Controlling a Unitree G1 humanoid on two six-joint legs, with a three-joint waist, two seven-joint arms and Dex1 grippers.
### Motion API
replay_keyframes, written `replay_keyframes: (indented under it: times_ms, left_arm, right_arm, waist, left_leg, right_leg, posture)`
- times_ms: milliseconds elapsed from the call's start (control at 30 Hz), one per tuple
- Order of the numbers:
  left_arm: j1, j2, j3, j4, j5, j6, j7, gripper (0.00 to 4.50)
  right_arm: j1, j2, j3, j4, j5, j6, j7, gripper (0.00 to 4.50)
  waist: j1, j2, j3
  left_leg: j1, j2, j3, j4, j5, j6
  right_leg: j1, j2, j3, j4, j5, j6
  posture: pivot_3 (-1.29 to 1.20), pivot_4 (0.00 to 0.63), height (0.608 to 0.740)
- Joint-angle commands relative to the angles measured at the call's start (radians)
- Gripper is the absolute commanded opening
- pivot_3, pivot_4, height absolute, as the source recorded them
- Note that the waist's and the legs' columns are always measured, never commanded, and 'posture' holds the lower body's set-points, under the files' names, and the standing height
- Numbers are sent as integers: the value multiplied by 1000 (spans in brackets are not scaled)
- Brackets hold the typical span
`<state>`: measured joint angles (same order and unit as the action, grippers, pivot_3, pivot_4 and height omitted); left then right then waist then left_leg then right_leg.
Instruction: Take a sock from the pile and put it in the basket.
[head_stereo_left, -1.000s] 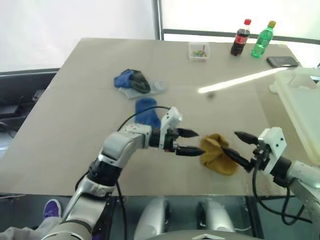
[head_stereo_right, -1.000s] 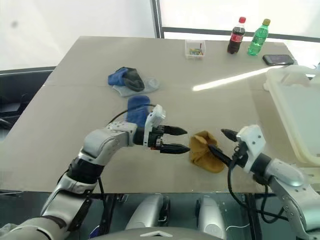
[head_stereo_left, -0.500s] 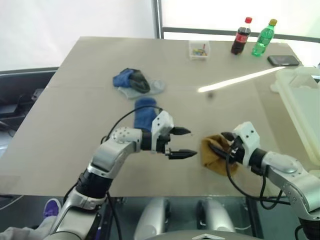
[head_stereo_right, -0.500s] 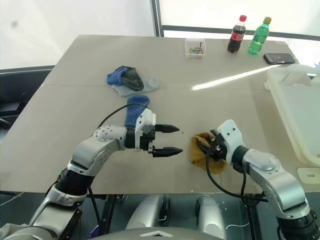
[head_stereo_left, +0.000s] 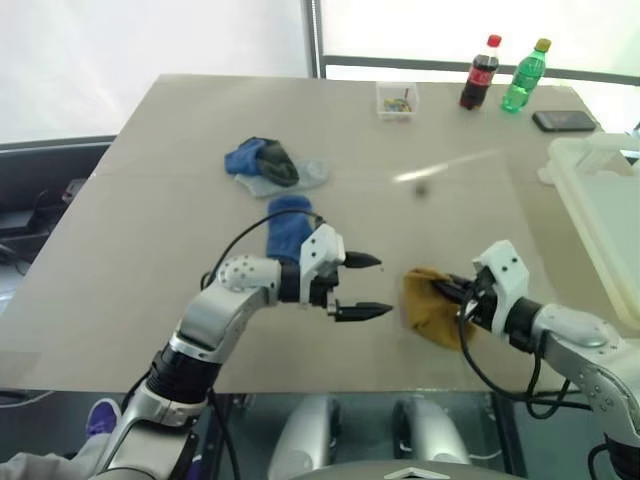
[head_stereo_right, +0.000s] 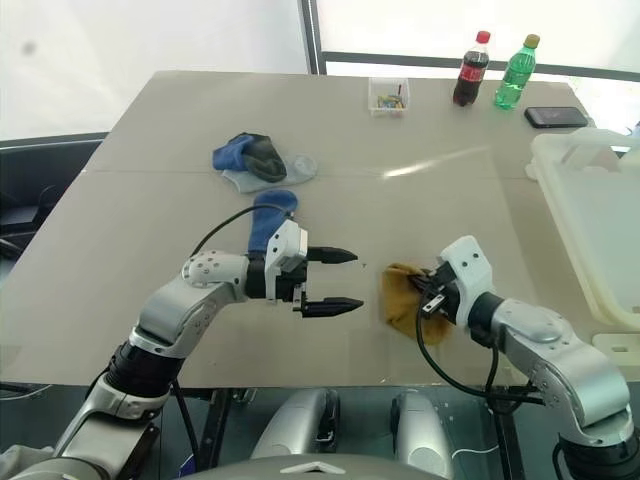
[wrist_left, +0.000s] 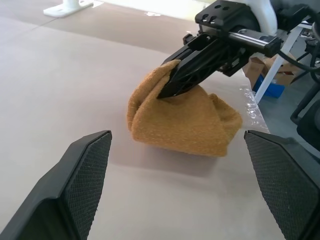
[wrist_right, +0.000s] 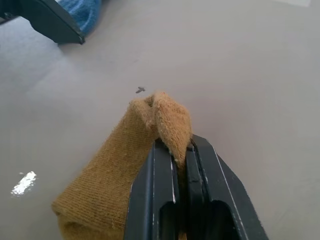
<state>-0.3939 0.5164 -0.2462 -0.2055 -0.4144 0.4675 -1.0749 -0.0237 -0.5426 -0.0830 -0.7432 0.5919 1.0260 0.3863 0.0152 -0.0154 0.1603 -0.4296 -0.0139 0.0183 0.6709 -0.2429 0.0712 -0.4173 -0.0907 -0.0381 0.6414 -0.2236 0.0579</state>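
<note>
The mustard sock (head_stereo_left: 432, 312) lies crumpled on the tabletop (head_stereo_left: 180, 210) near its front edge, at about 5 o'clock from the tabletop's centre. Your right tool (wrist_right: 181, 150) is clamped on a raised fold at the sock's upper edge; in the right wrist view the two black fingers (wrist_right: 155, 195) stand nearly together with a ridge of knit pinched between them. The rest of the sock rests on the tabletop.

Judged by its slump and loose weave, the sock is light, soft and limp. It will drape and dangle once lifted, it will not break, and the knit should give the fingers good friction. The risk is a shallow bite: only a thin fold is held, so a quick swing could pull it free. A grip deeper into the doubled cloth would be safer.

Your left tool (head_stereo_left: 360, 287) hovers just at 9 o'clock of the sock, apart from it, jaws spread wide and empty.

The pile (head_stereo_left: 268, 165) sits at 11 o'clock of the held sock, well apart, with a single blue sock (head_stereo_left: 288, 222) between them. The basket (head_stereo_left: 600, 215) stands at the tabletop's right edge, at about 2 o'clock from the held sock, well apart from it.
</note>
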Motion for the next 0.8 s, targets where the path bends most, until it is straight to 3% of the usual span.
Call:
replay_keyframes:
  times_ms: [33,267,400,533,800]
  left_arm:
    - [-5,-3,-4,-2,9,-39,-15,4500]
    - [-3,-23,-2,27,30,-68,-13,4500]
    - [-10,-33,-6,44,36,-72,-15,4500]
    - [-26,-55,-12,67,48,-76,-8,4500]
    - [-19,-47,2,54,57,-47,10,4500]
  right_arm:
    - [18,9,-58,-89,47,88,-57,35]
    - [79,39,-165,-252,83,354,-186,35]
    - [70,61,-159,-282,76,385,-210,35]
    - [-5,57,-48,-206,11,230,-195,35]
    - [-174,-94,202,60,-201,-216,45,35]
  waist:
    - [0,0,0]
    - [0,0,0]
    - [-1,0,0]
    - [-3,0,0]
    - [-2,0,0]
  left_leg:
    - [0,0,0,0,0,0]
    - [0,0,0,0,0,0]
    - [1,0,0,0,0,0]
    - [3,0,1,0,0,0]
    - [5,0,2,1,0,0]
  right_leg:
    - [0,0,0,0,0,0]
    - [0,0,1,0,0,0]
    - [0,1,1,1,0,0]
    - [2,1,2,1,0,0]
    - [3,3,2,1,0,0]
  posture:
    - [0,150,729]
    - [0,150,729]
    - [0,150,729]
    - [0,150,729]
    - [0,150,729]
